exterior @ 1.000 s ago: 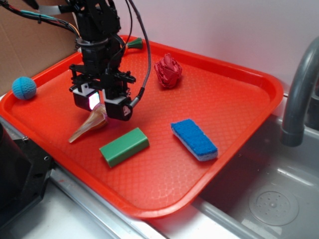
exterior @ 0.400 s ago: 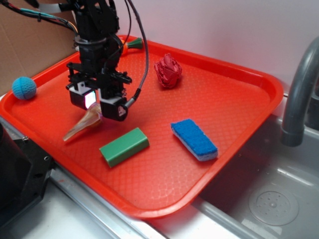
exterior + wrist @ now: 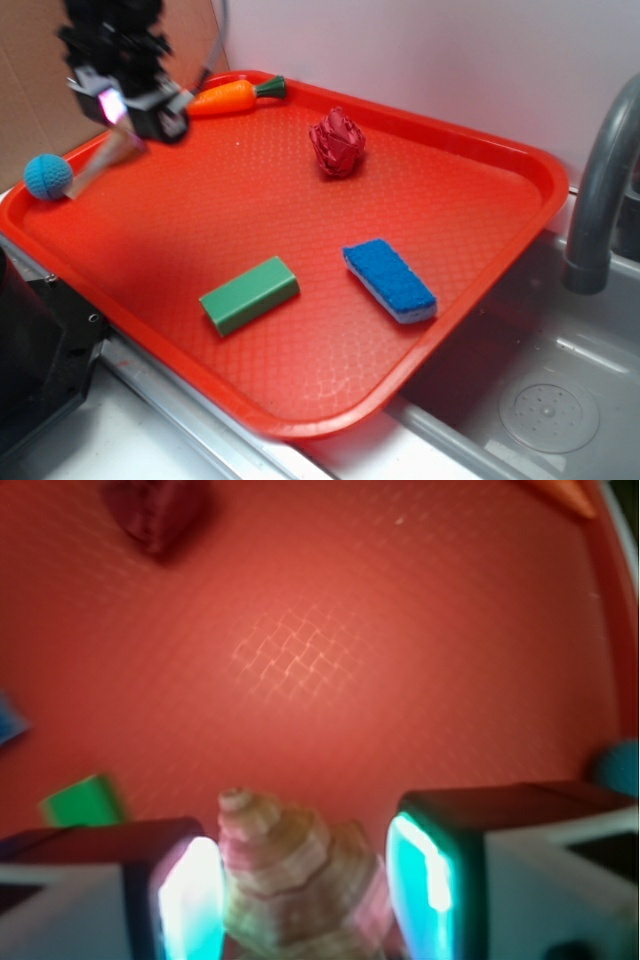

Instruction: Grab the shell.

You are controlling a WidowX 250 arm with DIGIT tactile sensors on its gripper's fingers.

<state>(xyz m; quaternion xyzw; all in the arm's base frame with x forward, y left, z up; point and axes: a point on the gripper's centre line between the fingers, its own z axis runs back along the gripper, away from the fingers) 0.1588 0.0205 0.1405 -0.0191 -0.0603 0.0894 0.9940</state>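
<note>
Shell (image 3: 300, 885) clamped between my pincer's (image 3: 128, 112) pads, lifted clear of the tray (image 3: 480, 200), upper left of frame by the ball (image 3: 47, 176). Grab looks done; only holding left.

Black gripper (image 3: 128, 108), glowing pads (pink, cyan)

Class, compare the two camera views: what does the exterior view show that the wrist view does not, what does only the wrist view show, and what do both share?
Only the exterior view shows the faucet, the sink and the whole orange carrot. Only the wrist view shows the shell's knobbly whorled head close up between the lit fingers. Both show the gripper shut on the shell, the red tray, the green block, the blue ball and the crumpled red object.
</note>
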